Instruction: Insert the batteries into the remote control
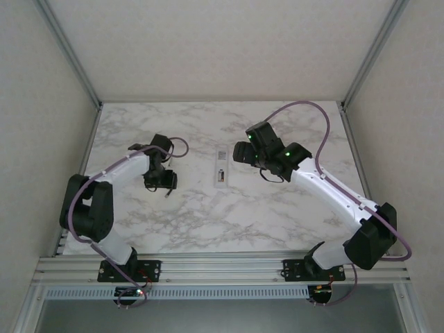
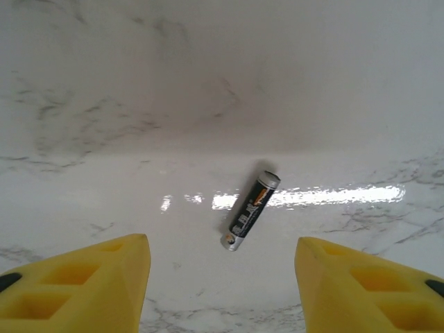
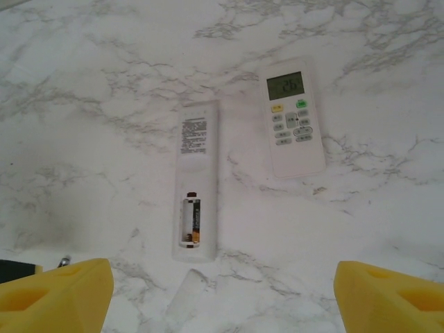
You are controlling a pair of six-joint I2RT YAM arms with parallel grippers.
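Observation:
A dark battery (image 2: 251, 211) with an orange mark and silver ends lies slanted on the marble just ahead of my left gripper (image 2: 222, 291). That gripper is open, and its yellow fingers (image 2: 90, 284) flank the battery without touching it. From above, this battery (image 1: 168, 194) is a small speck beside the left gripper (image 1: 161, 182). A white remote control (image 3: 195, 159) lies face down with its compartment uncovered. One battery (image 3: 193, 220) sits in the compartment's right slot. My right gripper (image 3: 222, 298) hangs open to the right of the remote, holding nothing.
A second white remote (image 3: 295, 114) lies face up, screen showing, to the right of the first. The loose battery cover (image 3: 184, 295) rests on the marble just below the open remote. Seen from above, the open remote (image 1: 221, 168) lies at the table's centre between both arms.

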